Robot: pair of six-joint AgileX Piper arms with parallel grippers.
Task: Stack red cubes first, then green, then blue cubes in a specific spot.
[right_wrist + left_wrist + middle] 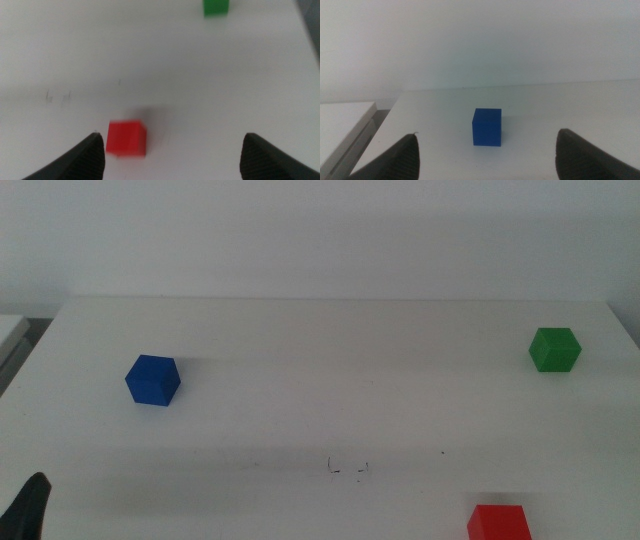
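The blue cube sits on the white table at the left. The green cube sits at the far right. The red cube sits at the front right, cut by the picture's bottom edge. My left gripper is open and empty, well above the table, with the blue cube a little ahead between its jaws; only a jaw tip shows in the middle view. My right gripper is open and empty above the table. The red cube lies just inside one jaw, the green cube far beyond.
Small dark pen marks are on the table's front middle. A white ledge stands beside the table's left edge, with a gap between them. A pale wall runs behind the table's far edge.
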